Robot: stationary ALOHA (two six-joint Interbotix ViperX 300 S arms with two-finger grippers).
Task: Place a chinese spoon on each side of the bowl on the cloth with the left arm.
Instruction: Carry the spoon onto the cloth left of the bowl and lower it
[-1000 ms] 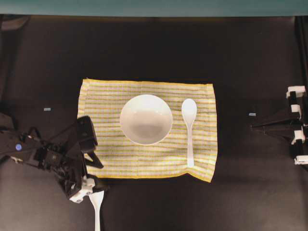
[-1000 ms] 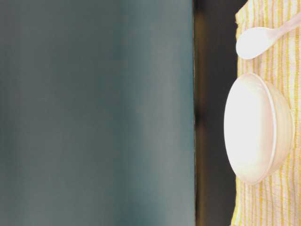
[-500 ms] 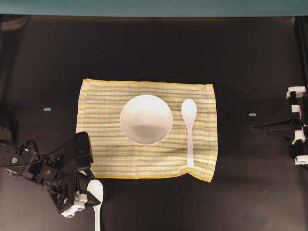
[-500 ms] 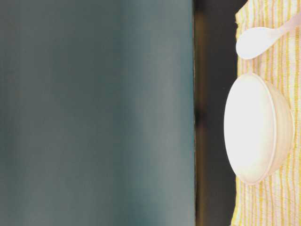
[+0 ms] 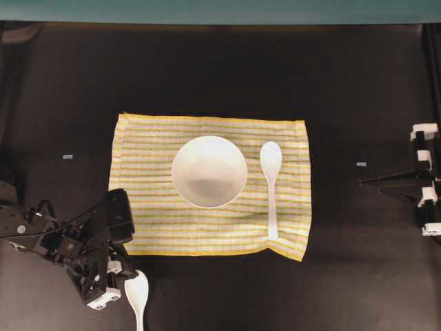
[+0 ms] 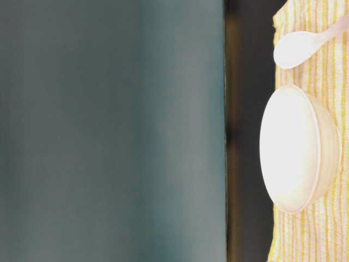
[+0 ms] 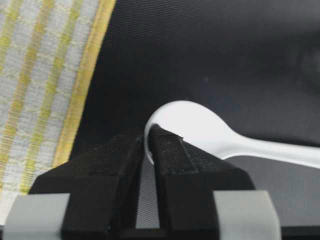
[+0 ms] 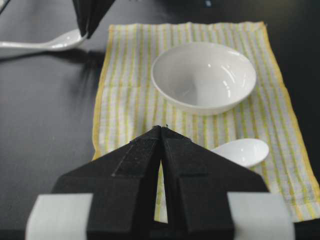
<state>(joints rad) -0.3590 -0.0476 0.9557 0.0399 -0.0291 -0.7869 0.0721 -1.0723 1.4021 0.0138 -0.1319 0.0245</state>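
One spoon lies right of the bowl on the cloth (the left gripper pinches another spoon's rim; right gripper closed, empty).

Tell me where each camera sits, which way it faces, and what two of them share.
Overhead: above, looking straight down on cloth, left pincer and right pincer.
Table-level: low, turned sideways, facing the bowl.
Left wrist: behind that pincer, shut on the second spoon.
Right wrist: behind the shut right pincer, facing across the cloth.
Shared: overhead and right wrist both show bowl and placed spoon.
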